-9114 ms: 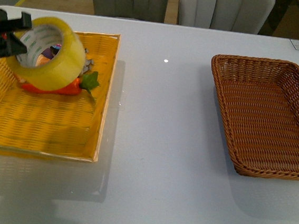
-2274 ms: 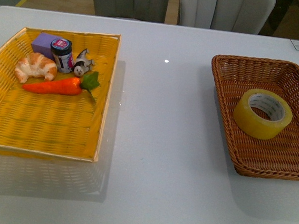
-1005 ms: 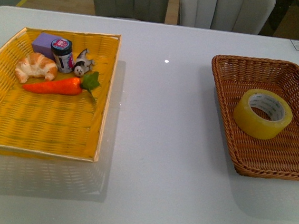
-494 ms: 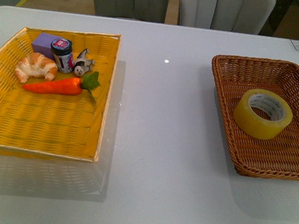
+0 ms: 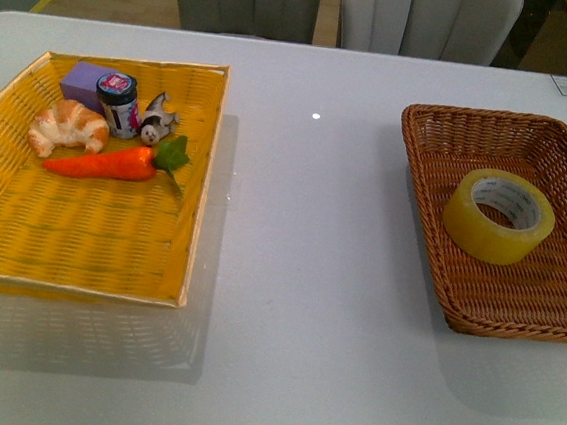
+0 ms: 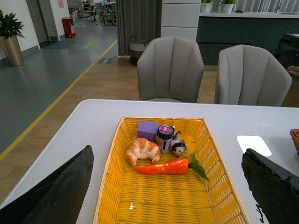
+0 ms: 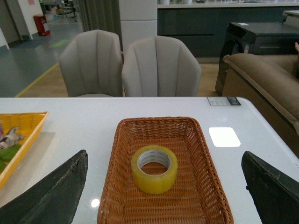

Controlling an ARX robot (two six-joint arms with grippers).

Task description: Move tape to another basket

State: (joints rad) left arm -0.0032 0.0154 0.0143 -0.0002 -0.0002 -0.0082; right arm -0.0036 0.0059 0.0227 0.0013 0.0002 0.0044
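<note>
A: Front view, item one?
B: The tape [image 5: 498,215], lying flat with its core opening upward, inside the brown basket [image 5: 433,227] at the right of the frame, near the middle of the basket floor.

A: Item two?
B: Yellow tray [image 5: 80,243] at the left of the frame, on the white table [image 5: 298,274]. Contents grouped in its upper left: croissant [image 5: 68,126], carrot [image 5: 107,163] just below it, purple block [image 5: 83,83], small jar [image 5: 118,103] touching the block, and a small figurine [image 5: 156,120] just right of the jar. No arm or gripper appears in this view.

A: Left wrist view?
B: Left gripper [image 6: 163,205]: two dark fingers [image 6: 56,191] at the lower left and lower right corners of the frame, spread wide apart, nothing between them. Centre of the frame: the yellow tray [image 6: 159,205] with croissant [image 6: 143,150], carrot [image 6: 168,166], purple block [image 6: 147,129], jar [image 6: 165,137] and figurine [image 6: 178,148]. Two grey chairs [image 6: 170,70] stand behind the table.

A: Right wrist view?
B: Right gripper [image 7: 163,196]: fingers [image 7: 51,191] likewise at the lower corners, held wide apart and empty. The brown basket [image 7: 187,196] sits at the lower centre of the frame with the tape [image 7: 154,169] flat in its middle, well clear of both fingers. A corner of the yellow tray [image 7: 23,135] shows at the left edge.
</note>
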